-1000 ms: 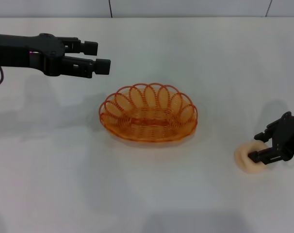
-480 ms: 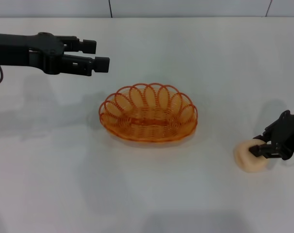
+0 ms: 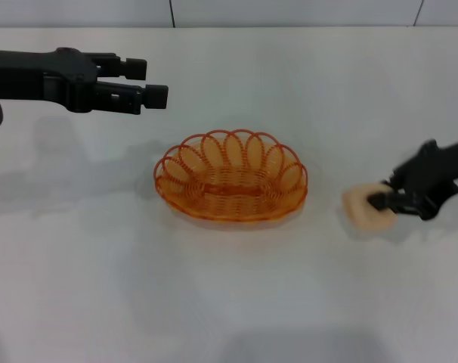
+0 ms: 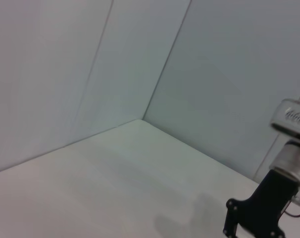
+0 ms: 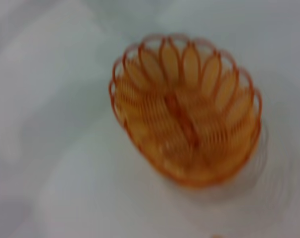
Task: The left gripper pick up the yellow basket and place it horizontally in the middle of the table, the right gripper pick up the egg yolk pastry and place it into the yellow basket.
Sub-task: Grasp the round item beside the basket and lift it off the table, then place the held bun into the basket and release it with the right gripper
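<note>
one yellow basket (image 3: 231,180) sits upright on the white bench (image 3: 229,302), near its middle, with nothing inside it; the right wrist view shows its woven base bare (image 5: 185,126). one egg yolk pastry (image 3: 362,207) is to the right of the basket, just apart from it, clamped in the right hand (image 3: 382,200) and held off the bench with its shadow below. the left hand (image 3: 152,82) hangs above the far left of the bench, well apart from the basket, its two fingers apart and gripping nothing.
</note>
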Robot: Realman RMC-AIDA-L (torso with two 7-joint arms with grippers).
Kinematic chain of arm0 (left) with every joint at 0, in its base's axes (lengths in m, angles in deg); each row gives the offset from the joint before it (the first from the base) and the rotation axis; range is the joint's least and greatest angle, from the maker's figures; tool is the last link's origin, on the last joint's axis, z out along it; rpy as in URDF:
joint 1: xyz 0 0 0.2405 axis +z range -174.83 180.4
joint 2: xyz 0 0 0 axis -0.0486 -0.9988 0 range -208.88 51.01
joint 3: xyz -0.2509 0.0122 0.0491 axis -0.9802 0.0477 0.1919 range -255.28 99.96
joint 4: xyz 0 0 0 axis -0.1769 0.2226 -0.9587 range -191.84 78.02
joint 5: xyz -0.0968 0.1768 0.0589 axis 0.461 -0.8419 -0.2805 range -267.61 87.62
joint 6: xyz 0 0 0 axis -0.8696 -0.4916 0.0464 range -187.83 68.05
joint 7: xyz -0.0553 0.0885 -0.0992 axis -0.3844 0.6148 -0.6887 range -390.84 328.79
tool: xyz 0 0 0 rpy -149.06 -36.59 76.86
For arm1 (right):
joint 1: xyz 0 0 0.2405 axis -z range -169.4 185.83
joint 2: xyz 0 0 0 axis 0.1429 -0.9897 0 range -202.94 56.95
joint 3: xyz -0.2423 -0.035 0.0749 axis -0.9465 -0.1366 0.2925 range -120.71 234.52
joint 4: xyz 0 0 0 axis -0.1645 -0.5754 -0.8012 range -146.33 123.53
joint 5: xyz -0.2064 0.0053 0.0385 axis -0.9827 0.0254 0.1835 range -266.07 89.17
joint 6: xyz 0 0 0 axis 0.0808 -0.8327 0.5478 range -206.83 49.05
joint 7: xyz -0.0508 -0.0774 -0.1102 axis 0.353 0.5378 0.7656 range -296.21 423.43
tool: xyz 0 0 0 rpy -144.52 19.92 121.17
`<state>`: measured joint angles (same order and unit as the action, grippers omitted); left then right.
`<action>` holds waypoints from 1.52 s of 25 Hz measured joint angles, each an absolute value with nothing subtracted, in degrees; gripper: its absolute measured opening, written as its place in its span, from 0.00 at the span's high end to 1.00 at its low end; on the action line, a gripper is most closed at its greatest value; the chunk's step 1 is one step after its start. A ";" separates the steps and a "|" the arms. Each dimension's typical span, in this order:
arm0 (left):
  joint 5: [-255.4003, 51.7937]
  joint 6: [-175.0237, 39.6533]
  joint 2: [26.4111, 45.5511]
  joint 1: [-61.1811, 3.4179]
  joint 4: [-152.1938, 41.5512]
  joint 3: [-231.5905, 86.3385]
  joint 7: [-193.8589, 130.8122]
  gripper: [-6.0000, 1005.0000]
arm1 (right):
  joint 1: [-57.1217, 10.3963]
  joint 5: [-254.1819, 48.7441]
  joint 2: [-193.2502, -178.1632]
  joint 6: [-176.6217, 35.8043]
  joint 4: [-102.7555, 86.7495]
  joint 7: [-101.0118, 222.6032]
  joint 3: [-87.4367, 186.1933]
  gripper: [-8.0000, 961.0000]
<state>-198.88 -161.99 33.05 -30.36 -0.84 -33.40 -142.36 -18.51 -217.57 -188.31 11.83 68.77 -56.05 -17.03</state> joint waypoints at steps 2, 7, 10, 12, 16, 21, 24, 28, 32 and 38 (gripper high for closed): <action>-198.88 -161.69 33.01 -30.33 -0.84 -33.33 -142.34 0.12 | -18.68 -215.96 -188.32 11.67 70.33 -56.11 -17.11 0.82; -198.88 -161.65 32.96 -30.33 -0.89 -33.32 -141.95 0.12 | -19.89 -212.73 -188.47 10.23 70.98 -56.21 -18.50 0.86; -198.87 -161.65 33.07 -30.34 -0.91 -33.41 -141.82 0.12 | -20.67 -211.89 -188.54 8.12 70.92 -56.22 -21.11 0.89; -198.84 -161.67 33.08 -30.35 -0.92 -33.50 -141.79 0.12 | -21.46 -211.42 -188.59 6.54 70.58 -56.26 -23.09 0.92; -198.56 -161.86 33.11 -30.35 -0.92 -33.57 -141.77 0.12 | -23.29 -210.13 -188.73 3.82 70.06 -56.28 -26.93 0.93; -198.45 -161.97 33.15 -30.35 -0.89 -33.56 -141.77 0.12 | -24.90 -209.03 -188.86 -0.23 69.59 -56.29 -30.40 0.95; -198.44 -161.93 33.19 -30.35 -0.86 -33.51 -141.76 0.12 | -25.40 -208.92 -188.90 -3.55 68.66 -56.36 -32.38 0.95; -198.44 -161.87 33.29 -30.31 -0.84 -33.49 -141.69 0.12 | -26.05 -208.42 -188.98 -7.28 67.13 -56.11 -34.28 0.95; -198.44 -161.76 33.40 -30.26 -0.83 -33.35 -141.68 0.12 | -26.70 -207.28 -188.98 -10.50 65.49 -55.87 -36.28 0.95; -198.65 -161.67 33.59 -30.26 -0.83 -33.27 -141.75 0.12 | -27.46 -207.25 -189.05 -14.18 63.99 -55.86 -39.11 0.95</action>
<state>-198.65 -161.67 33.59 -30.26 -0.83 -33.27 -141.75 -27.46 -207.25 -189.05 -14.18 63.99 -55.86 -39.11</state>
